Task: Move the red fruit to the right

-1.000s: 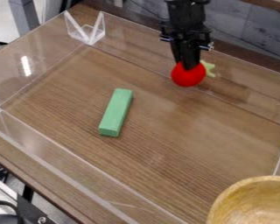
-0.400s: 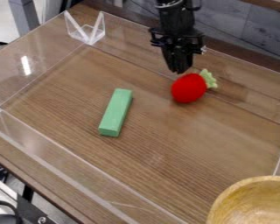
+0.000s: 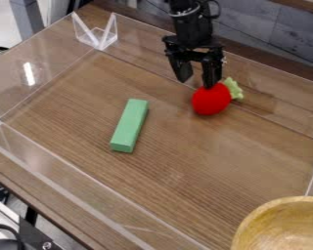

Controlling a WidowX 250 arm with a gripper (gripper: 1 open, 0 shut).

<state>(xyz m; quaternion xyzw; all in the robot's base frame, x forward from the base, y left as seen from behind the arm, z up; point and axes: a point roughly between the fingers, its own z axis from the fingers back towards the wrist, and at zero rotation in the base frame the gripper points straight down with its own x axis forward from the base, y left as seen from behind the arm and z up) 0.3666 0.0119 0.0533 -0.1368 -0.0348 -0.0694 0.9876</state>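
- 1 gripper (image 3: 199,81) in our view, its 2 fingers spread apart, just behind the fruit.
- 1 red fruit (image 3: 211,99) on the table (image 3: 186,186), beyond the green block (image 3: 129,126); we judge it light, smooth and prone to roll.
- We'd grasp its round middle gently, sparing the leafy tuft (image 3: 231,87), which looks soft.

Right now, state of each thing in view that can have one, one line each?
Gripper: jaws open, beside the red fruit
Red fruit: on the table, not gripped, leafy tuft toward the upper right
Green block: lying flat on the table
Bowl: partly out of frame, lower right corner
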